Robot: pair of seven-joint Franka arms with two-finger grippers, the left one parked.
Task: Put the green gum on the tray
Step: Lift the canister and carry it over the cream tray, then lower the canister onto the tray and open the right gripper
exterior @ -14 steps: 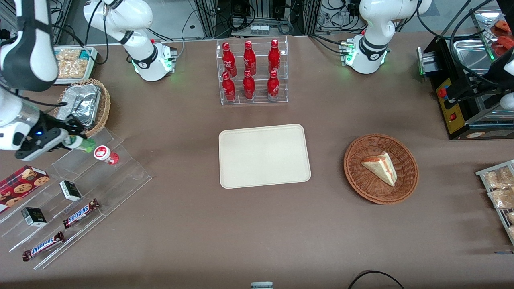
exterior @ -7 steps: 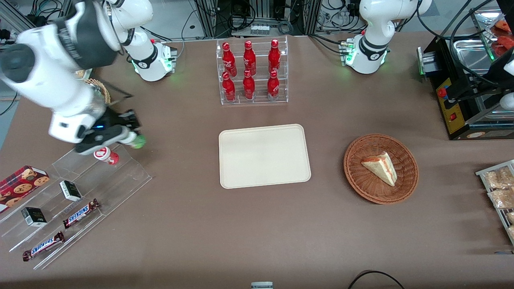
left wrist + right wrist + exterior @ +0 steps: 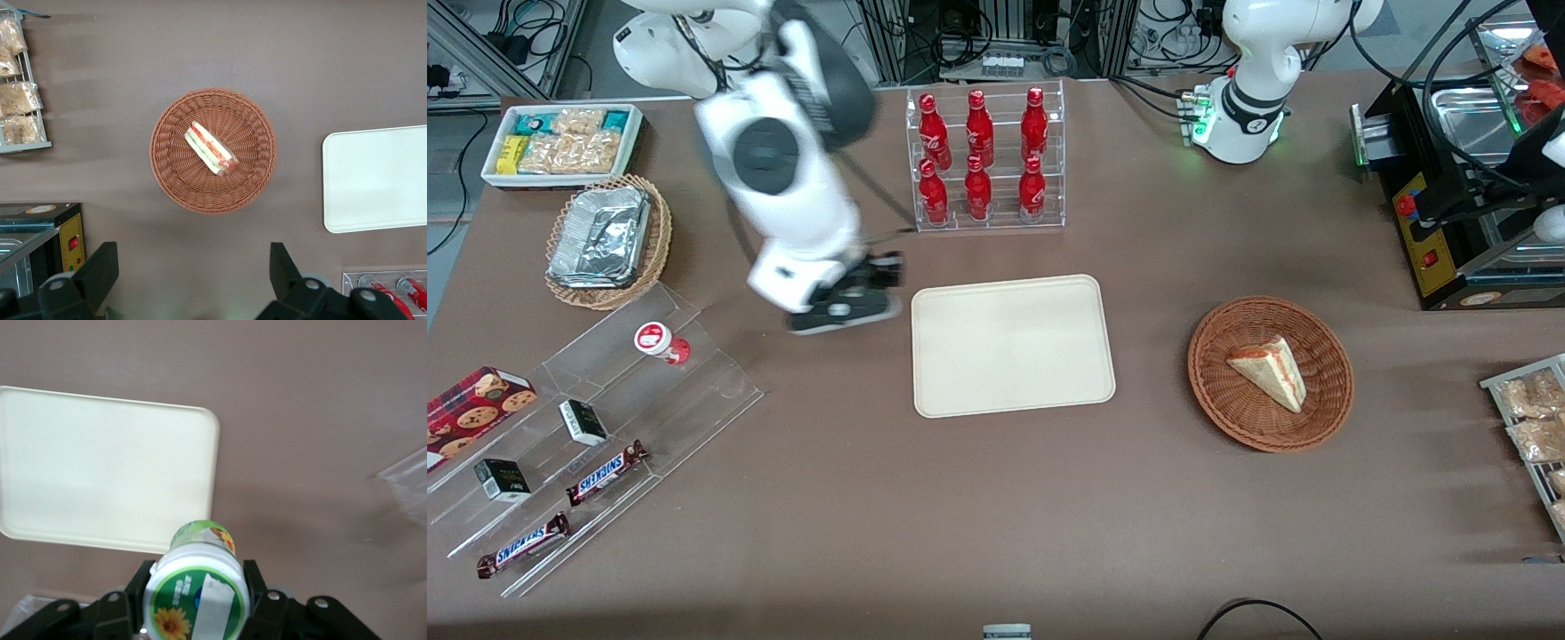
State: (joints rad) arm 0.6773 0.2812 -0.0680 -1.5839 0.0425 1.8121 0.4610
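Right wrist view: the green gum (image 3: 198, 595) sits clamped between the two fingers of the gripper (image 3: 200, 603), white lid with a sunflower mark facing the camera.
Green gum: held in the air above the brown desk (image 3: 320, 400), just short of the tray's rim; not on the tray.
Gripper: closed on the green gum, one dark finger (image 3: 140, 587) on each side of the bottle; in the front view the gripper (image 3: 869, 286) hangs just beside the tray's short edge, on the working arm's side of it, and the bottle itself is hidden there by the hand.
Tray: the tray (image 3: 100, 467) lies flat and bare on the desk, its rounded corner close under the gum; in the front view the tray (image 3: 1012, 345) sits mid-desk.
Red gum bottle: red gum bottle (image 3: 662, 343) stands on the clear stepped display (image 3: 694, 373), well away from the gripper toward the working arm's end of the desk.
Cola rack: the clear rack of red bottles (image 3: 985, 158) stands farther from the front camera than the tray and the gripper.
Wicker basket: a basket with a sandwich wedge (image 3: 1270, 373) rests beside the tray, toward the parked arm's end.
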